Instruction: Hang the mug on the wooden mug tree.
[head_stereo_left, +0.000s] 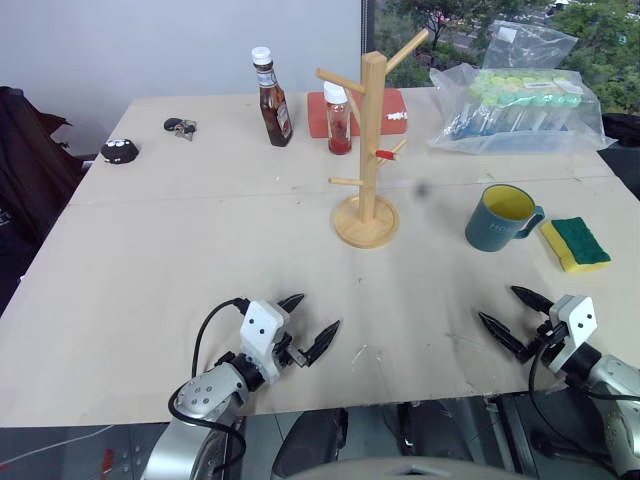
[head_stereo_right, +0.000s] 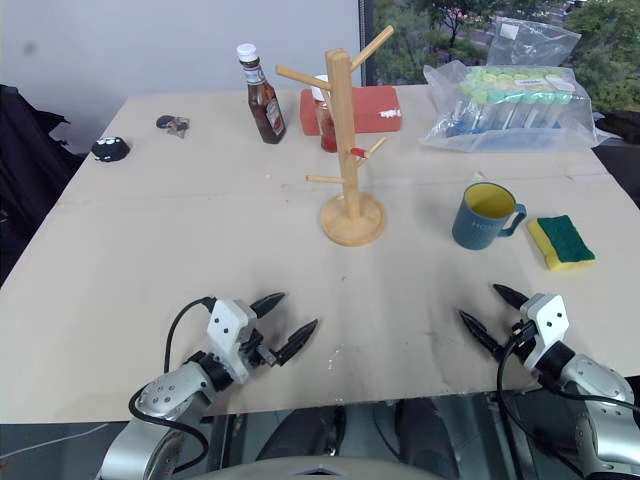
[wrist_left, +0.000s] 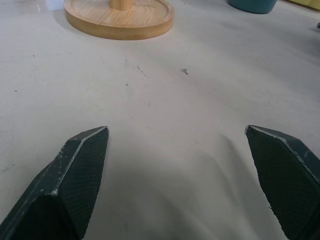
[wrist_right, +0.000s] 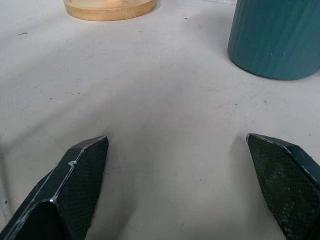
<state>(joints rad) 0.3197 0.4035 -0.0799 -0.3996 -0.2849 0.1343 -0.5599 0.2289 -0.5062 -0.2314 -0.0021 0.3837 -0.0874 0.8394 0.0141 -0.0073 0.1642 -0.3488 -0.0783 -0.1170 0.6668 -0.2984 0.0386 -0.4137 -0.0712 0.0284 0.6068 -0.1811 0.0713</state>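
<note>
Both grippers, left (head_stereo_left: 314, 326) and right (head_stereo_left: 509, 317), hung spread and empty; a careless right reach could tip the mug (head_stereo_left: 500, 218) toward the sponge (head_stereo_left: 575, 243).

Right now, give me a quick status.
Both grippers, left and right, open, empty. Mug upright on table, right of mug tree. Path clear.

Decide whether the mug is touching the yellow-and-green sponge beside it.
Apart. In the left eye view, a strip of bare table separates the mug, handle included, from the sponge.
</note>
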